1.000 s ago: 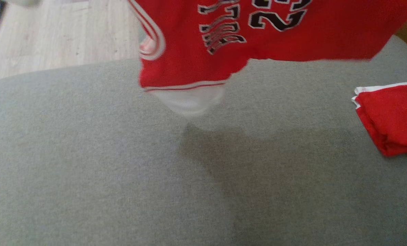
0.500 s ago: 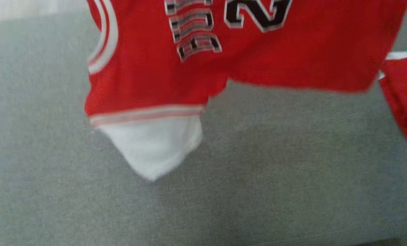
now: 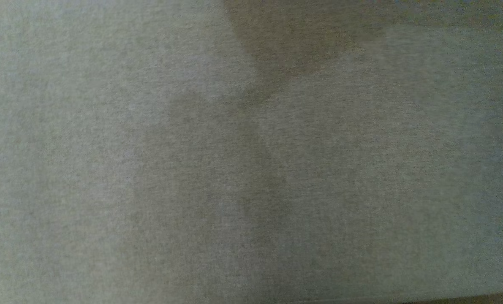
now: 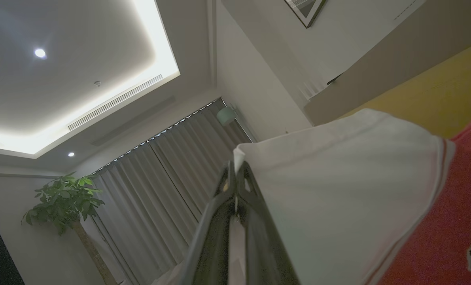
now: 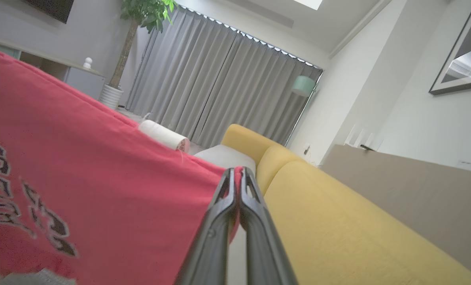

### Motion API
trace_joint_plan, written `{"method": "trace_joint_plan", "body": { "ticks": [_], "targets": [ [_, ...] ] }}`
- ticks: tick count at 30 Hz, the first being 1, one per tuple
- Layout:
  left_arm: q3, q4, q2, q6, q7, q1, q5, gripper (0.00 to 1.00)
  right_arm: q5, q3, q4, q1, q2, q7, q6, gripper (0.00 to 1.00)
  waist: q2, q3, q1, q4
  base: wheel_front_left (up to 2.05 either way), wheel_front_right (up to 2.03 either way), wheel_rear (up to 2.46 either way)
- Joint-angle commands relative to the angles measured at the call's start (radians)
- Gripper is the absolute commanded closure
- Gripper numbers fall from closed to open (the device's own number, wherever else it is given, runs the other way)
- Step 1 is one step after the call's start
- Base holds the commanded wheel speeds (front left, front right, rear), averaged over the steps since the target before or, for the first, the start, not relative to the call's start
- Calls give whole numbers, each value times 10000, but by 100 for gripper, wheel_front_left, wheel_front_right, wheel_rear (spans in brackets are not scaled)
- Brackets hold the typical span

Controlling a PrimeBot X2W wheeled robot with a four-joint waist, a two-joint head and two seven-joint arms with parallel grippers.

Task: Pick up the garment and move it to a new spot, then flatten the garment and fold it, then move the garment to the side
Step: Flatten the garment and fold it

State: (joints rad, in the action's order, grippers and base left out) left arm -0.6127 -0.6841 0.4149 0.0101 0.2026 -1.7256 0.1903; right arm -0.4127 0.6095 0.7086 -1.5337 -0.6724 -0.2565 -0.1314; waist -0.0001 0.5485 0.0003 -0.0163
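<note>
Carrying step, likely: left tool [image 4: 235, 174] is pinching white corner of garment [image 4: 338, 206], right tool [image 5: 238, 176] its red edge. Next: lowering it taut.

The left gripper [image 4: 235, 174] pinches the garment [image 4: 338, 209] – white corner, red beyond. Behind: curtains [image 4: 168, 190], a plant [image 4: 63, 202]
</note>
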Motion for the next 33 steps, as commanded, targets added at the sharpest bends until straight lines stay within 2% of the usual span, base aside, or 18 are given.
{"method": "trace_joint_plan", "body": {
  "ticks": [1, 5, 9, 17, 20, 24, 33],
  "targets": [
    [217, 202, 396, 11, 95, -209, 65, 100, 48, -136, -258, 274, -241, -49, 7, 100, 1, 220, -3, 224, 0, 0, 0],
    [57, 673, 480, 7, 414, 652, 94, 100, 99, -107, -419, 1018, -542, -50, 7, 100, 1, 334, -3, 480, 0, 0, 0],
    [-150, 1648, 717, -42, 529, 2344, 263, 100, -74, -126, -587, 2127, -723, -51, 7, 100, 1, 132, -3, 627, 0, 0, 0],
    [-369, 3879, 2031, -601, 576, 7309, 1018, 100, -383, -1289, -1733, 5629, -580, -52, 7, 100, 1, -1021, -3, 361, 0, 0, 0],
    [-431, 4767, 2417, -1102, 563, 9368, 1459, 100, -283, -1687, -2273, 7146, -440, -52, 7, 100, 1, -1499, -3, 188, 0, 0, 0],
    [-516, 5729, 2623, -1733, 516, 11720, 2165, 100, -123, -1967, -2676, 9047, -238, -52, 7, 100, 1, -2134, -3, 32, 0, 0, 0],
    [-982, 7449, 2972, -2551, 238, 15300, 3279, 100, 135, -2743, -3513, 11981, 128, -53, 7, 100, 1, -3046, -3, -253, 0, 0, 0]
  ]
}}
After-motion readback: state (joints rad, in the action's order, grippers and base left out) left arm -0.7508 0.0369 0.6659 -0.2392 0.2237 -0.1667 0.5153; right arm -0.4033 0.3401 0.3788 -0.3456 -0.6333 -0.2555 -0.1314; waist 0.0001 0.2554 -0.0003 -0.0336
